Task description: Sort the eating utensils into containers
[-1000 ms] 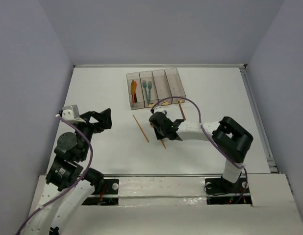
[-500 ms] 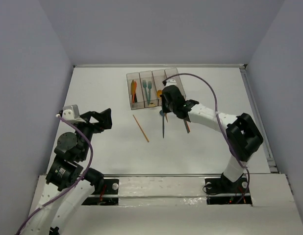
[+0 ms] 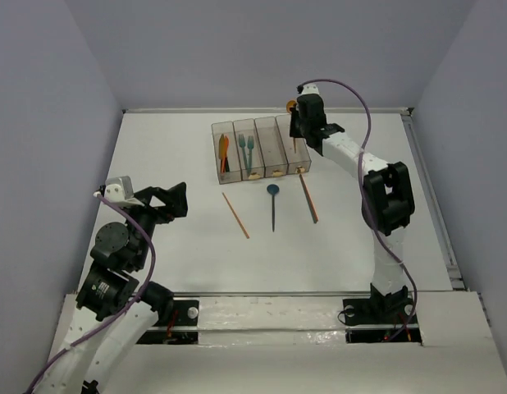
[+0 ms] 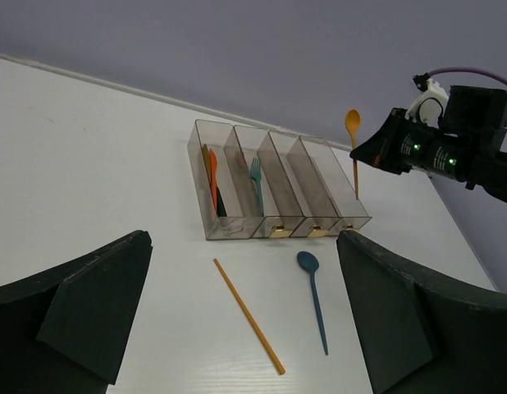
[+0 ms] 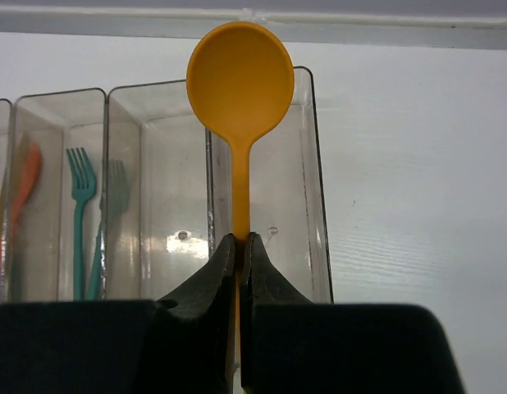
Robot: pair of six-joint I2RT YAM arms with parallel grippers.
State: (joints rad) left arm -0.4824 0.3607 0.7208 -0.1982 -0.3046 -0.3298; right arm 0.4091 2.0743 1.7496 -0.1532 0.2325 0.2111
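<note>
The orange spoon [image 5: 239,82] looks like smooth, slightly matt plastic. The bins [image 5: 282,180] are translucent glossy plastic. The table [image 3: 171,164] is white and smooth.

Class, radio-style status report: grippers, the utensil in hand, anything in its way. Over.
Left gripper open. Right gripper shut on orange spoon, bowl up, by the rightmost bins. Nothing seen in its way; blue spoon lies apart.

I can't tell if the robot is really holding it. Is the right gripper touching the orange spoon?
Touching. The right wrist view shows the right gripper shut on the orange spoon, with both fingers pressed against its handle and no gap.
</note>
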